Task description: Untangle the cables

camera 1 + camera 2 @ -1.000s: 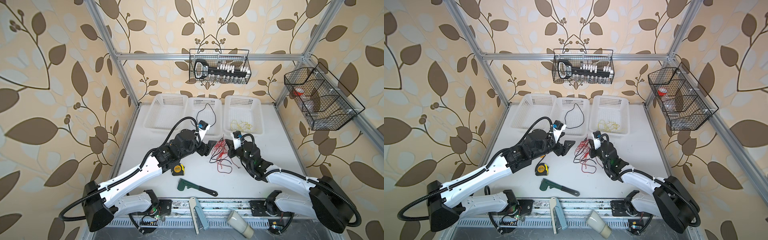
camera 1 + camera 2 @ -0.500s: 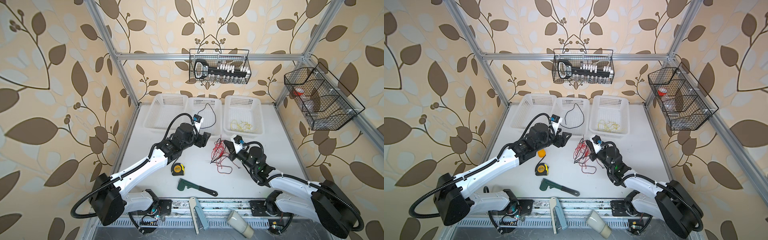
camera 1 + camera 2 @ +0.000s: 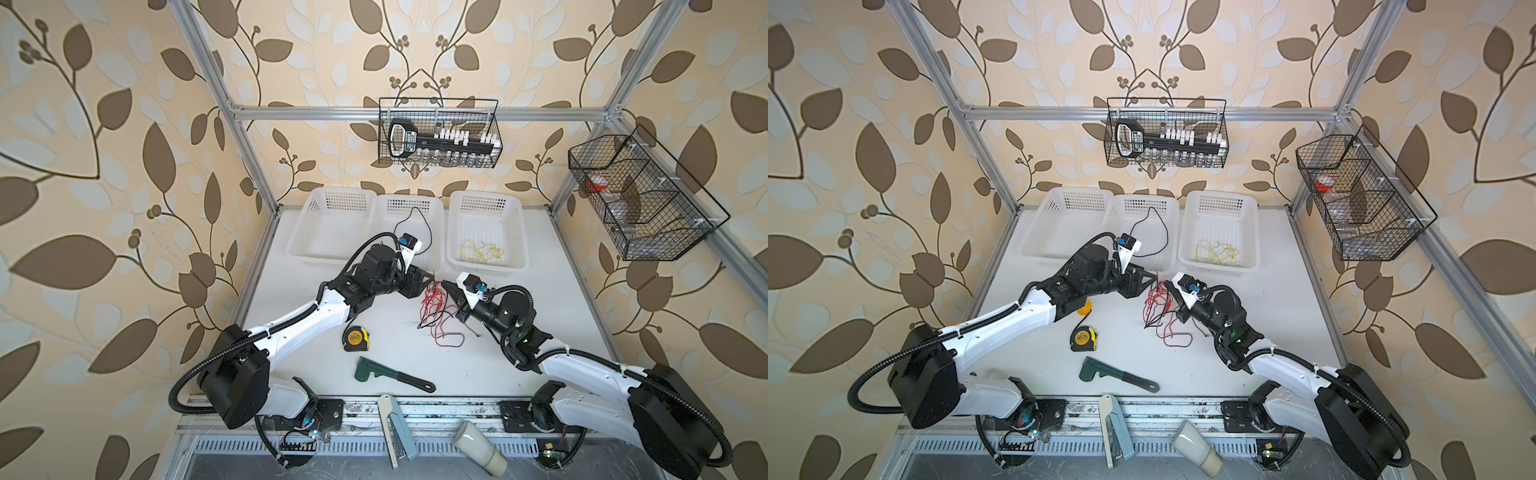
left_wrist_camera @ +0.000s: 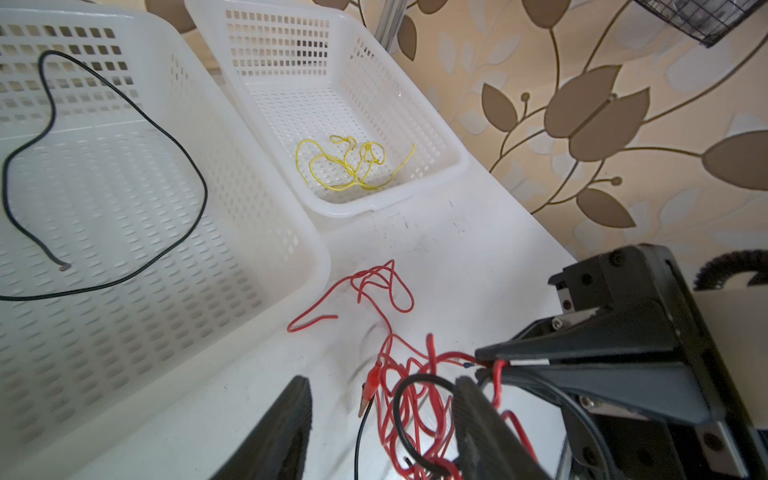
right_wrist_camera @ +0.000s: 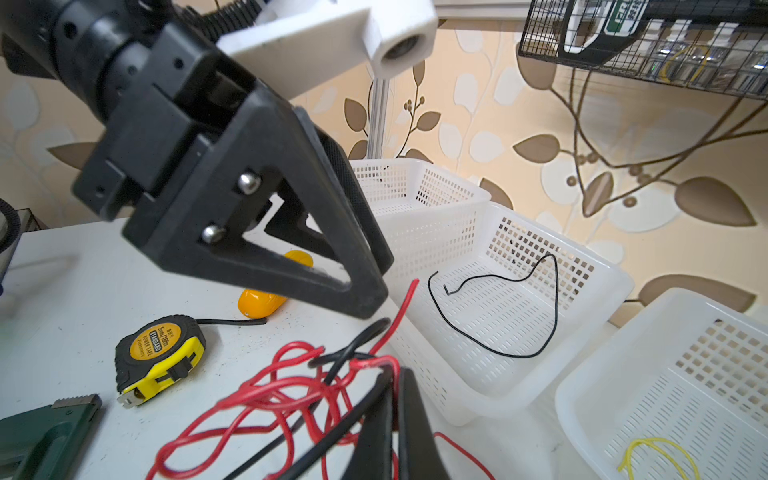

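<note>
A tangle of red and black cables lies mid-table between both arms. My left gripper stands open at the tangle's left side, with red strands, a red clip and a black loop between its fingers. From the right, my right gripper is shut on a red cable at the tangle's top. A lone black cable lies in the middle basket. Yellow cable lies in the right basket.
Three white baskets line the back of the table. A yellow tape measure, a green wrench and a small orange piece lie in front of the left arm. Wire racks hang on the walls.
My left gripper has moved right, up to the tangle, and its jaws have narrowed. The right gripper has shifted a little left, still shut on the red cable.
</note>
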Motion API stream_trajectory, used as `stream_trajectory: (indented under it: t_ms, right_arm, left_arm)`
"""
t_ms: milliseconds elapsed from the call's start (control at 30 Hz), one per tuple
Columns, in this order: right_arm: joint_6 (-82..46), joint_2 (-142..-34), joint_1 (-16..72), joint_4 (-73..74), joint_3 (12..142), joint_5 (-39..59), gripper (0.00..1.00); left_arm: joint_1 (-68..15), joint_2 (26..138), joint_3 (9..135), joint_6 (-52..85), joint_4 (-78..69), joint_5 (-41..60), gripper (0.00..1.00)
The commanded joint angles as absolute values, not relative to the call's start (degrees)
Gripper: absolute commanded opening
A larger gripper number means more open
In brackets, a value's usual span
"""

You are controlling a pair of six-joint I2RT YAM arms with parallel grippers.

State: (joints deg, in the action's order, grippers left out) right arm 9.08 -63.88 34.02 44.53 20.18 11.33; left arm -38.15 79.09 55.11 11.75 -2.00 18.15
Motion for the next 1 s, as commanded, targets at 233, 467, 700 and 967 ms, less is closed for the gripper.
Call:
stream_trajectory:
  t_ms: [233, 467, 700, 967]
  right_arm:
    - [11.38, -63.92, 34.73, 44.47, 22.92, 12.8, 0.0]
    - [11.76, -63.09, 34.71, 44.39, 22.76, 11.17, 0.0]
    - [12.56, -62.76, 34.72, 43.77, 22.68, 10.9, 0.0]
    - [13.34, -62.97, 35.32, 43.36, 23.36, 11.7, 0.0]
  left_arm:
    - [-37.68, 79.9, 55.28, 11.51, -5.01, 23.48, 0.49]
    - [-37.59, 78.44, 53.84, 10.74, -2.61, 21.91, 0.47]
    - [-37.18, 77.49, 52.8, 11.71, -4.03, 24.19, 0.48]
    - [-37.18, 80.0, 53.32, 13.84, -6.97, 31.19, 0.47]
